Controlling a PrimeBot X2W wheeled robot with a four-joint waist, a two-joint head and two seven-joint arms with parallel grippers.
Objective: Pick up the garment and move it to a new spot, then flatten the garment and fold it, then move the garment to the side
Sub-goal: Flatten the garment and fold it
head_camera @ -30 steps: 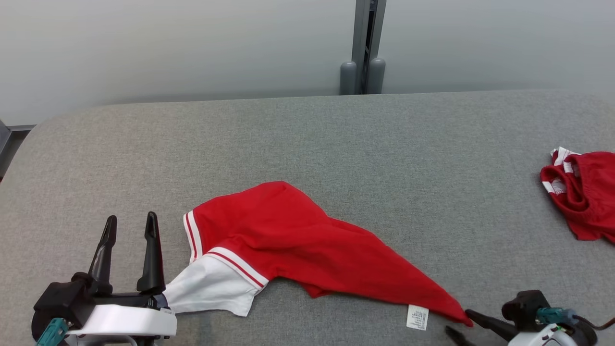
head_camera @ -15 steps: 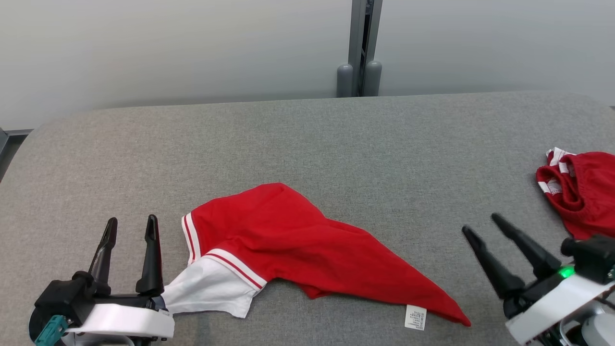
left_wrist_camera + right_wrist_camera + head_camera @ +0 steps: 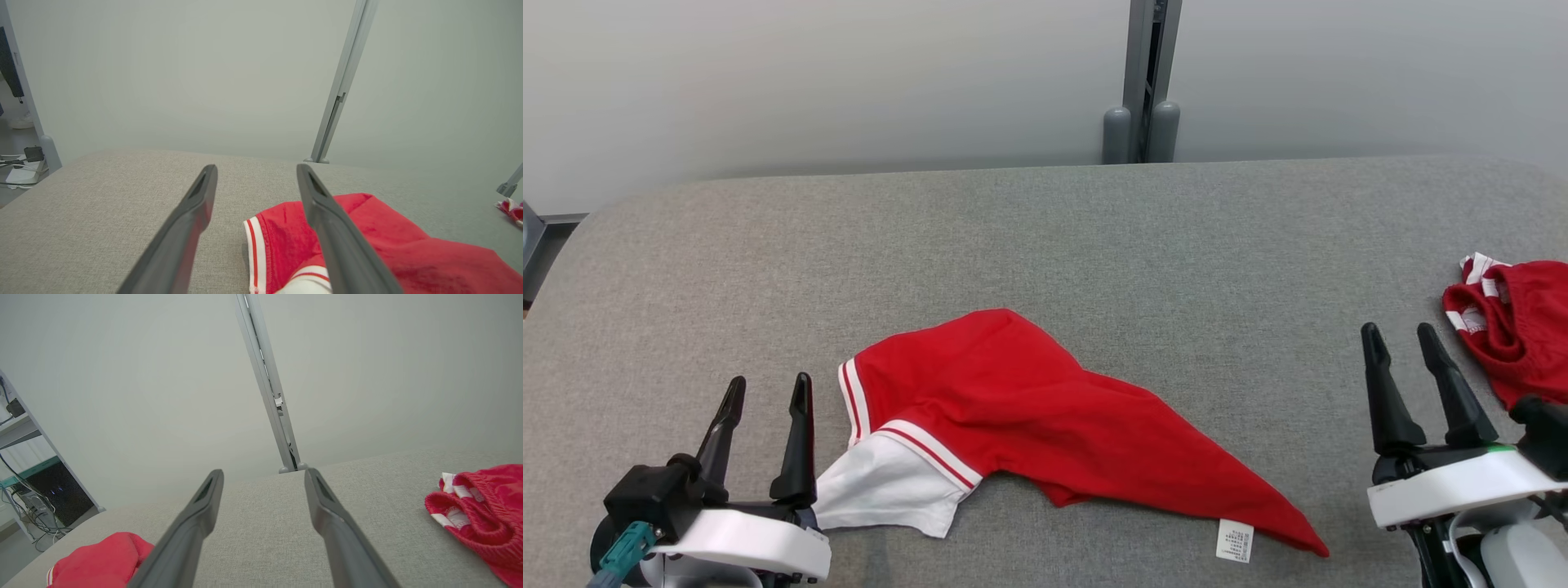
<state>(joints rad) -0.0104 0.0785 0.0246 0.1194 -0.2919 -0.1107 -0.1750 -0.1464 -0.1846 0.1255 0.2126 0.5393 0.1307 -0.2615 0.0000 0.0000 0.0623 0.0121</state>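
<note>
A red garment (image 3: pixel 1045 416) with white-striped trim and a white panel lies crumpled on the grey table (image 3: pixel 1045 245), drawn out to a point at the lower right with a white label. My left gripper (image 3: pixel 768 389) stands open just left of its white part, holding nothing. The same garment (image 3: pixel 367 241) lies beside the right finger in the left wrist view. My right gripper (image 3: pixel 1401 335) is open at the right, apart from the garment, fingers pointing away over bare table. A corner of the garment (image 3: pixel 98 559) appears low left in the right wrist view.
A second red bundle (image 3: pixel 1515 331) with white trim lies at the table's right edge, close to the right gripper, also seen as the bundle (image 3: pixel 478 514). A grey post (image 3: pixel 1143 82) stands behind the table against a pale wall.
My right gripper rose from the garment's lower-right tip, swung to the right and turned its fingers upward. The left gripper stayed put; the camera shifted slightly. The garment kept its shape.
</note>
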